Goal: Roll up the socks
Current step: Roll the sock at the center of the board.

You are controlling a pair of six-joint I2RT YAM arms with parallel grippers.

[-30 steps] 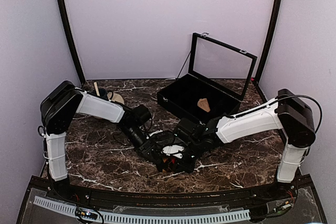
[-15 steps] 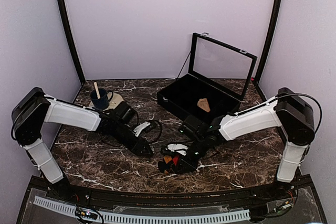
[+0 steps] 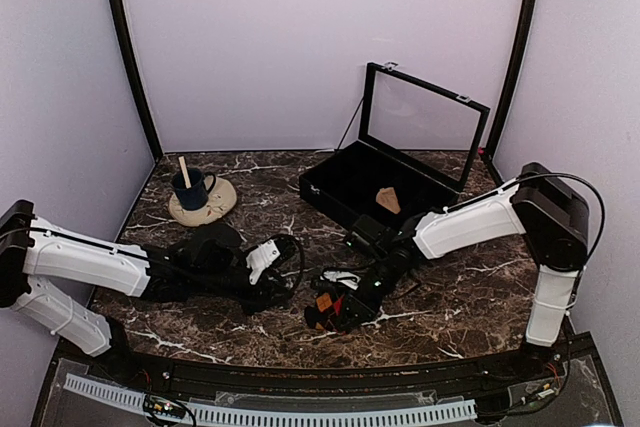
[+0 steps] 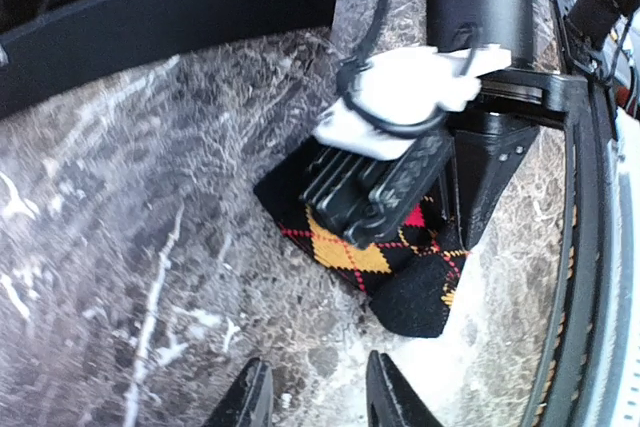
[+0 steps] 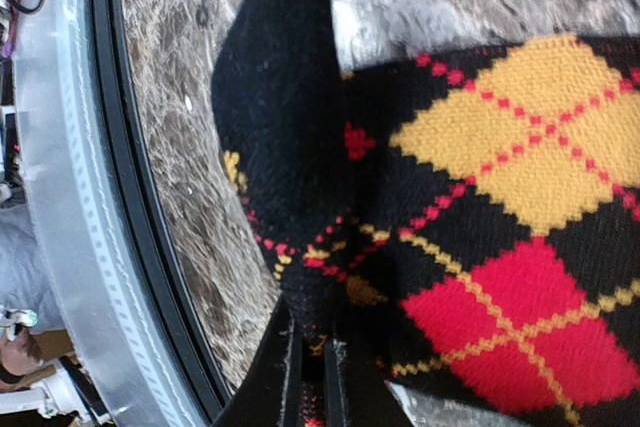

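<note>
The black argyle sock [image 3: 322, 305] with red and orange diamonds lies at the table's front centre. My right gripper [image 3: 338, 313] presses down on it, and in the right wrist view the gripper [image 5: 315, 372] is shut on a fold of the sock [image 5: 480, 197]. The left wrist view shows the sock [image 4: 400, 272] under the right gripper. My left gripper [image 3: 290, 289] is held above the table just left of the sock; there it [image 4: 320, 402] is open and empty. The tan-brown sock [image 3: 388, 199] lies in the black case.
An open black case [image 3: 340, 182] with a raised glass lid stands at the back right. A dark blue mug [image 3: 190, 187] with a stick in it sits on a cream coaster at the back left. The table's front rail [image 5: 60, 197] is close to the sock.
My left arm has drawn back to the left and its gripper has come up off the sock. My right gripper has stayed on the argyle sock.
</note>
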